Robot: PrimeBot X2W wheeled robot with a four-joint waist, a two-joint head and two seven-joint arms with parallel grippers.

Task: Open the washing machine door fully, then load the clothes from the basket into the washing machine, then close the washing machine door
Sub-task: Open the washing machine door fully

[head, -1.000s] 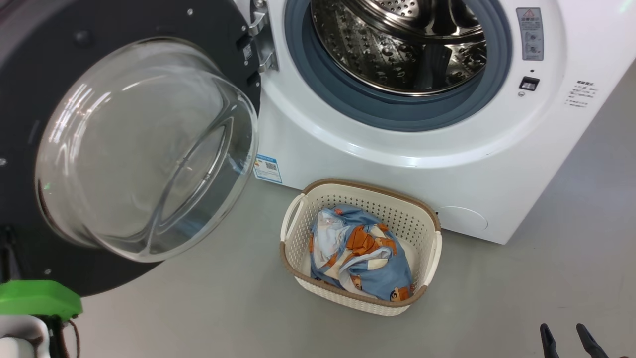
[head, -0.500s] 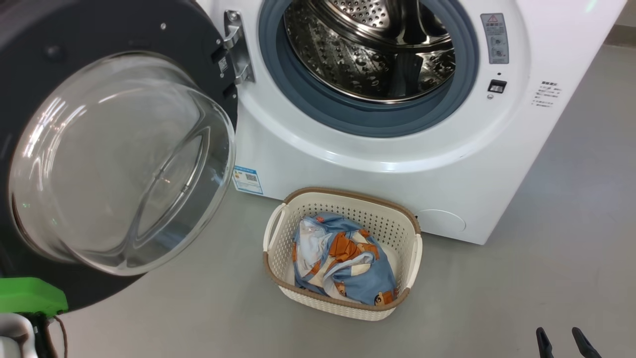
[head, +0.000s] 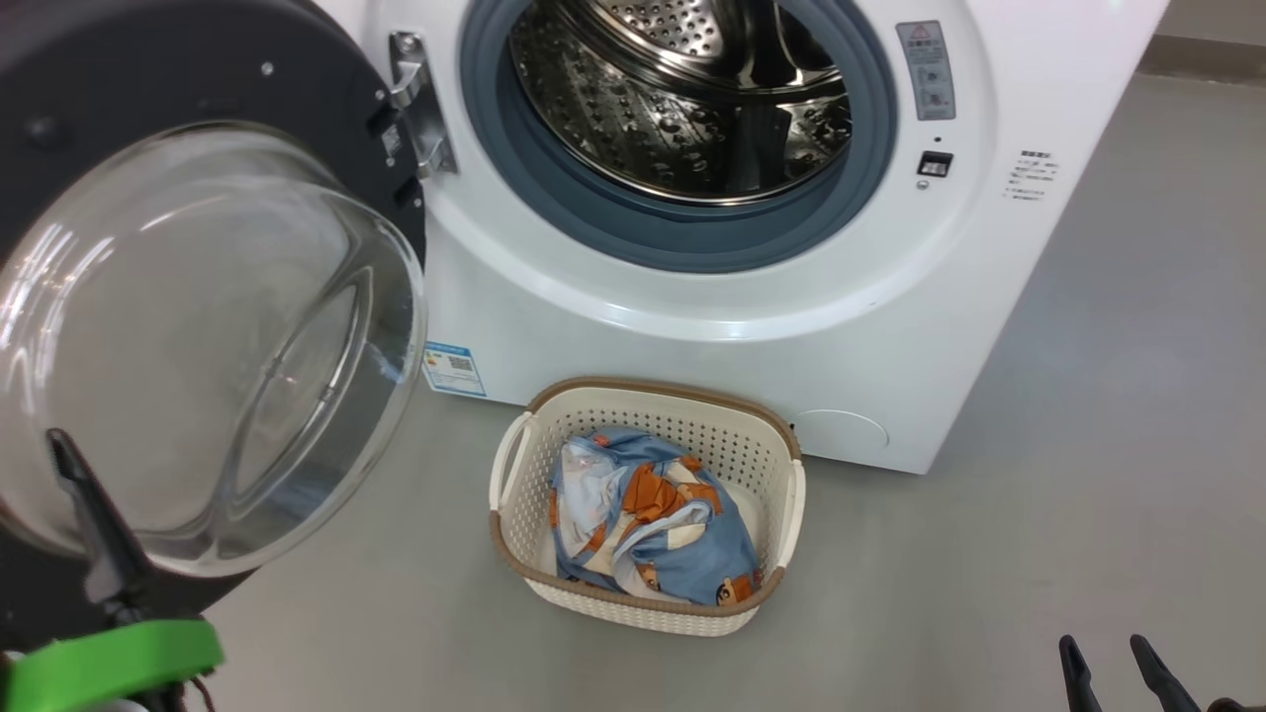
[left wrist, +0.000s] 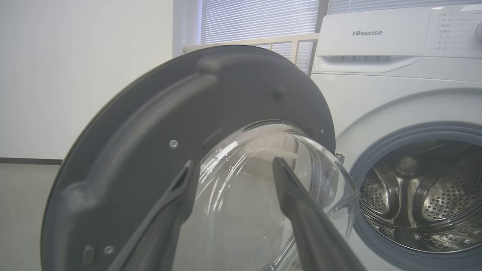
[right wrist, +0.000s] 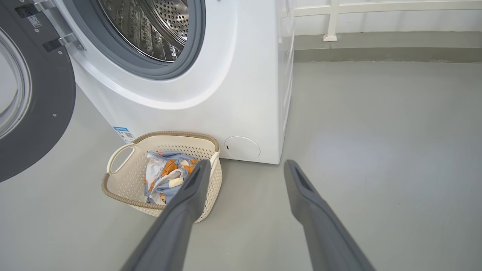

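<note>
Hanging wide open on its hinge [head: 420, 109] at the left side of the washing machine [head: 752, 326], the washing machine door [head: 148, 59] shows its inner face to the room: dark grey ring w/ a few screws, and the clear glass bowl [head: 198, 336] bulging out from the middle. The drum [head: 682, 109] mouth is uncovered, shiny perforated steel inside, grey gasket [head: 633, 222] all round it.

The basket [head: 653, 388] sits on the grey floor [head: 1088, 445] directly in front of the machine, below the drum opening and very near the front panel; can't tell if it touches. The clothes [head: 643, 534] are bunched inside it, light blue w/ orange-brown prints & cream patches, none hanging over the brown rim. A small blue label [head: 450, 368] is on the machine's lower front, just left of the basket.

The left gripper [left wrist: 235, 162] has its fingers spread well apart, pinching nothing. It points at the glass bowl, which shows btw and behind the fingers; can't tell if the tips touch the glass. From the head view, one dark finger [head: 89, 524] rises at lower left in front of the bowl, above a green part [head: 109, 663].

The right gripper [right wrist: 247, 162] is also spread, empty, low on the right over bare floor, well apart from the basket, pointing twd the machine's lower right corner.
</note>
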